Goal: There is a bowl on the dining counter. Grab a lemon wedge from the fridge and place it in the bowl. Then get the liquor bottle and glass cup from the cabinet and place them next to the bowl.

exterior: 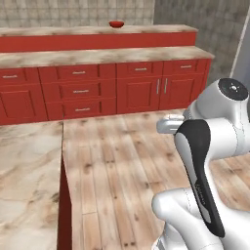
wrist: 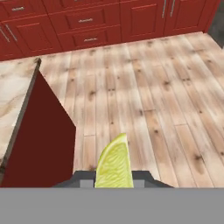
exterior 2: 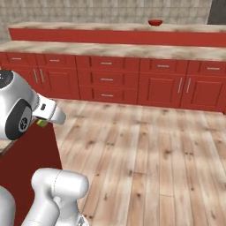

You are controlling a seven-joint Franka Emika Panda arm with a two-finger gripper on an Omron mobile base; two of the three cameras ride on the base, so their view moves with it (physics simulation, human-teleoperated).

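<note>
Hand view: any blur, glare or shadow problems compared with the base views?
Hand view: sharp and evenly lit, lemon wedge crisp with visible pulp, no glare. Left base view: soft, bowl small and fuzzy on the dining counter. Right base view: also soft; flat light, no clear cast shadows on the floor.

A: The lemon wedge (wrist: 114, 164) shows wet-looking, pulpy yellow-green flesh. The floor (wrist: 148, 100) is pale knotty wood planks, matt.

B: The dining counter (exterior: 97, 30) has a beige marbled stone top; the bowl (exterior: 116, 23) looks glossy red. Drawer handles (exterior: 81, 91) gleam like brushed metal.
</note>
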